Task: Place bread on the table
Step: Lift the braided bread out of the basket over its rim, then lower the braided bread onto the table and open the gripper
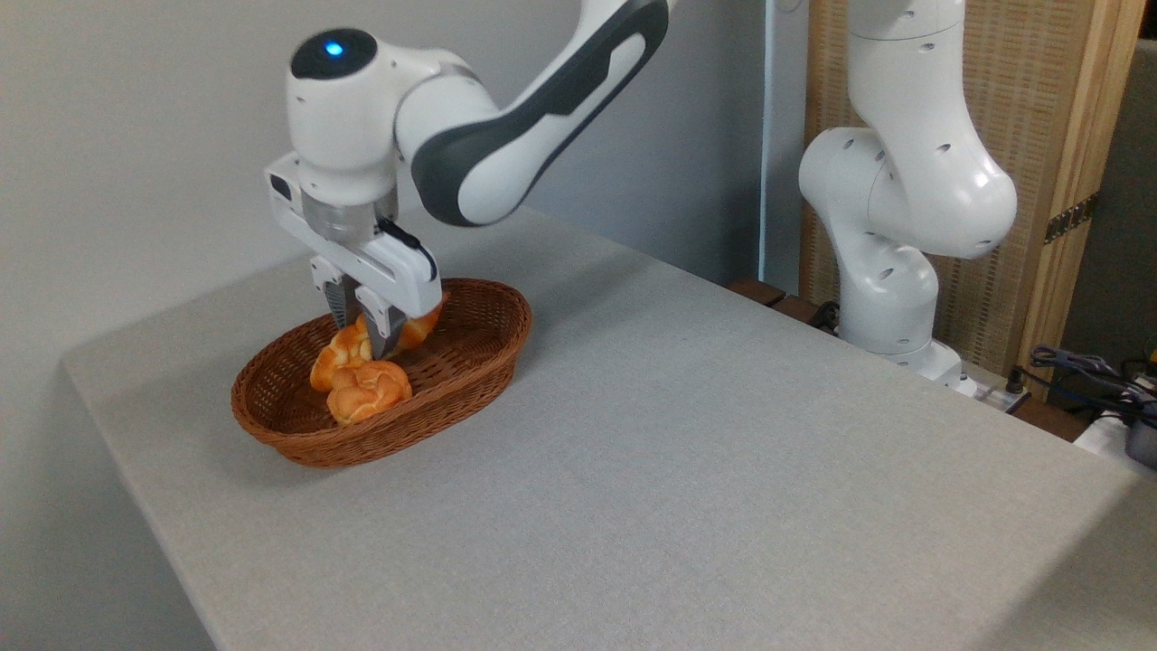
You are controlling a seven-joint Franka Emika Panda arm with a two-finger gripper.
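Left of frame, the gripper (363,333) fingers straddle the bread (348,348) mid-length in the basket (488,339); it looks light and stiff.

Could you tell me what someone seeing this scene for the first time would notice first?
Probably the white arm reaching down from the upper middle, its gripper lowered into the brown wicker basket on the left of the grey table. Its fingers straddle the long braided bread, with a small round roll just in front. The arm's base stands at the right.
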